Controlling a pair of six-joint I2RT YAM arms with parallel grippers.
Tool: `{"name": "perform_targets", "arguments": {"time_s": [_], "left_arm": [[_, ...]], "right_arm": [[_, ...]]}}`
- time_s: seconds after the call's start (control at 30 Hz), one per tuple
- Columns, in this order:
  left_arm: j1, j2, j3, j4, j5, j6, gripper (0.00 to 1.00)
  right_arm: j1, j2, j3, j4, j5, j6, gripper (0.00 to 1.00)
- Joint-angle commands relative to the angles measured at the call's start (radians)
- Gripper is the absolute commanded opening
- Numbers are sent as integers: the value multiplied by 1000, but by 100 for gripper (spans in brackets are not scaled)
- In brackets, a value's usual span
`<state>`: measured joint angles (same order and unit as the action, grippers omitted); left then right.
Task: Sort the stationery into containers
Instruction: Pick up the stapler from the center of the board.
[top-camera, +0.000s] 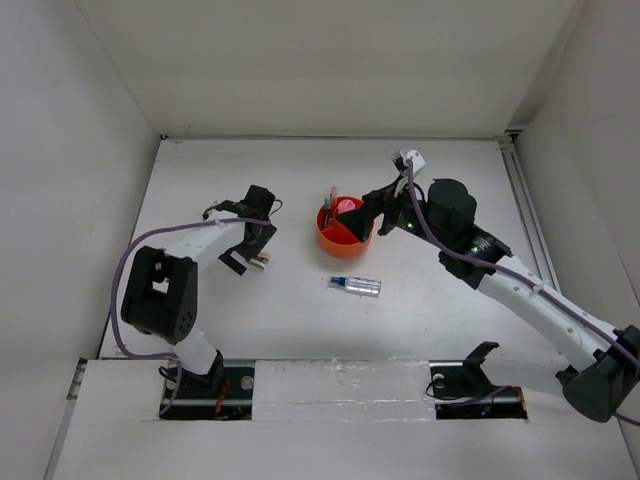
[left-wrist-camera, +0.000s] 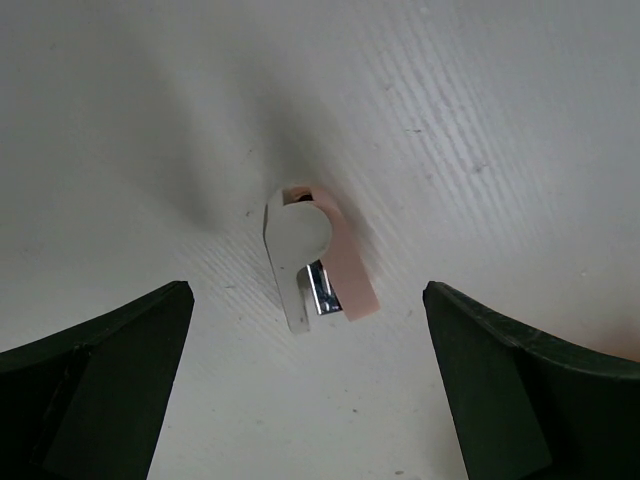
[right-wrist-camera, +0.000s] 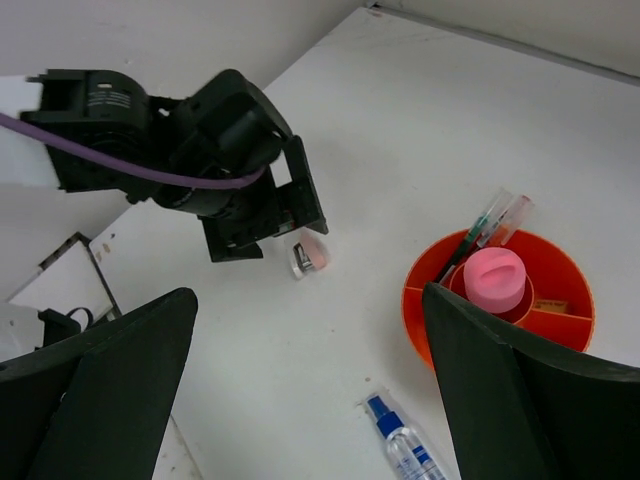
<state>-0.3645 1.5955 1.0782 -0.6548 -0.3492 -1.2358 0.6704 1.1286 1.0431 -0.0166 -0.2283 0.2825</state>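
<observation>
The white-pink stapler (left-wrist-camera: 310, 265) lies on the counter (top-camera: 300, 320), left of the orange organizer (top-camera: 335, 241), between the widely spread fingers of our left claw (left-wrist-camera: 305, 340). Our right claw (right-wrist-camera: 308, 310), also wide and empty, hangs over the organizer, which holds the pink tube (right-wrist-camera: 497, 278) and the pens (right-wrist-camera: 490, 222). The blue-capped tube (top-camera: 357, 286) lies on the counter just near of it.

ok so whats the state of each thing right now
left hand, open, either side of the stapler, not touching
right hand, open, empty
stapler, lying on the table, not gripped
orange holder, upright, partly filled
pens, leaning in the holder
pink tube, upright in the middle well
blue-capped tube, lying on the table, outside the holder
</observation>
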Motion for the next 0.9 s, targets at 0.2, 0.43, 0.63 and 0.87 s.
{"name": "perform_targets", "arguments": {"time_s": [0.2,0.43,0.63,0.87], "left_arm": [[9,79,-52,7,-68,-79,89],[22,119,-87,53,-59,-70,65],[47,142,-119,95,-45,-60,47],[65,132,-129,115,-45,-30,35]], "right_arm": [[57,-52,-8,21,6,-23,100],[75,-81,-28,21,15,-23,99],[84,-90,-28,21,15,-23,99],[93,-72,-37,21,15,-23,99]]}}
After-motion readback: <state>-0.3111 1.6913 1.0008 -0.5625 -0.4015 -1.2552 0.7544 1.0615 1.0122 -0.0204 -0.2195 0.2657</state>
